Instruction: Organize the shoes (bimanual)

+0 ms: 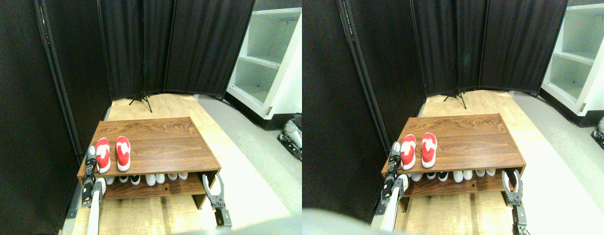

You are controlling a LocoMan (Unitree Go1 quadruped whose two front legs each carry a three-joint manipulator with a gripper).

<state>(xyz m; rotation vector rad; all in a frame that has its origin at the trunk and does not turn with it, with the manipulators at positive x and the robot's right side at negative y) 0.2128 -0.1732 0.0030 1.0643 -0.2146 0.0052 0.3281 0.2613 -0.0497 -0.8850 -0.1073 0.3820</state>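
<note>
A: Where were the red shoes (112,153)?

B: Side by side on the wooden surface (160,142) of the low shoe rack, at its near left corner, toes pointing away from the robot. Their heels sat close to the front edge, and the two were just apart from each other.

A: And the left gripper (90,157)?

B: Up at the rack's left front corner, just beside the left shoe. Whether its jaws were spread or pressed together, I couldn't tell; it was too small and dark against the black screen (18,122).

A: The right gripper (213,185)?

B: Raised beside the rack's right front post, at the height of the lower shelf (150,188), well apart from the shoes. Its jaws were spread, with nothing between them.

A: Anything else there?

B: A row of white and black shoes (148,178) under the top, showing only toes, and a white shelving unit (263,63) to the far right.
</note>
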